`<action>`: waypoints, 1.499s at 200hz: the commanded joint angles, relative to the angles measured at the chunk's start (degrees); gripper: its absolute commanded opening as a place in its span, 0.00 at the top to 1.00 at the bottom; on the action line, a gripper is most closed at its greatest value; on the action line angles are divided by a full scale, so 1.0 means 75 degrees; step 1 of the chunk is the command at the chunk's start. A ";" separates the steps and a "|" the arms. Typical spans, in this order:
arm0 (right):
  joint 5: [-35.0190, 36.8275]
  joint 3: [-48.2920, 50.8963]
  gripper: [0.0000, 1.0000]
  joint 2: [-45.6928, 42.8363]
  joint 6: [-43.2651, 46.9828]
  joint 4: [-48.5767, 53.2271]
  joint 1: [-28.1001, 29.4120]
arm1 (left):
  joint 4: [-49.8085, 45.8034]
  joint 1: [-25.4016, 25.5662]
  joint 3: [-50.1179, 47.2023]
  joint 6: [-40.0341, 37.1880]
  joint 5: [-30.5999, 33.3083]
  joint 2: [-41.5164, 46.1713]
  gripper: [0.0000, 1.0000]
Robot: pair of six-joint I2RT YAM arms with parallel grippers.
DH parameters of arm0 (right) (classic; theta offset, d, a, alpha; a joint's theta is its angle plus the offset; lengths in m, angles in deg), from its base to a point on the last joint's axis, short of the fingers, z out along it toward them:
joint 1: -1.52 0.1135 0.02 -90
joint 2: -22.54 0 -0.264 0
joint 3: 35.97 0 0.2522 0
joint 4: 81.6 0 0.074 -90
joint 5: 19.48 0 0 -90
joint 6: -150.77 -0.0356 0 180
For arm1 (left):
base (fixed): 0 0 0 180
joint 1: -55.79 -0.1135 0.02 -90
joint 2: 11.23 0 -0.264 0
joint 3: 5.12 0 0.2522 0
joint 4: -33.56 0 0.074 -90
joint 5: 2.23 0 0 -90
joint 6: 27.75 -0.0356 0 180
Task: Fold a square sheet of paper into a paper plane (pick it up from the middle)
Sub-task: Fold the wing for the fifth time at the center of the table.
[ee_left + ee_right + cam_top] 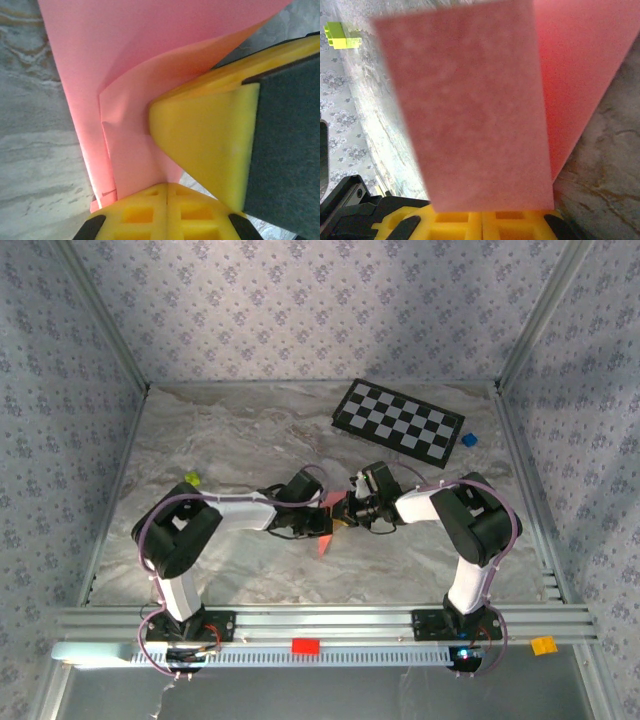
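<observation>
The marble table point(230, 440) fills most of the top view, with a checkered board point(400, 422) at its upper right. The left arm point(215, 515) and right arm point(455, 510) meet at frame centre over the pink sheet of paper point(325, 543), which is folded, one corner pointing toward the lower edge. At the bottom of each wrist view, the left jaws and right jaws are pressed together, pinching the sheet. A yellow-green block point(341, 35) lies upper left.

My top camera looks down from above and behind the arm bases point(187, 623) at frame bottom, covering the whole table point(200, 440). Both wrist cameras sit almost against the pink paper point(125, 50), which I also see mid-frame from above.
</observation>
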 commanded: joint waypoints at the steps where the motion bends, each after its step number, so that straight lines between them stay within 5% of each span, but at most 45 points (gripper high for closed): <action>1: 0.0714 0.0174 0.92 0.0121 -0.0037 0.0558 -0.0027 | -0.0269 0.0017 -0.0700 -0.0009 0.0347 -0.0064 1.00; 64: 0.0990 0.0181 0.88 -0.1510 0.0461 0.1434 -0.0252 | 0.0392 0.0033 -0.2240 -0.0345 -0.0241 0.0543 1.00; 162: 0.1483 0.0687 0.91 -0.2534 0.0988 0.1289 0.0443 | 0.0398 0.0018 -0.2260 -0.0472 -0.0348 0.0577 1.00; 300: 0.1017 0.0512 0.95 -0.2153 0.1297 0.0988 0.0695 | 0.0591 -0.0085 -0.2362 -0.0349 -0.0368 0.0773 1.00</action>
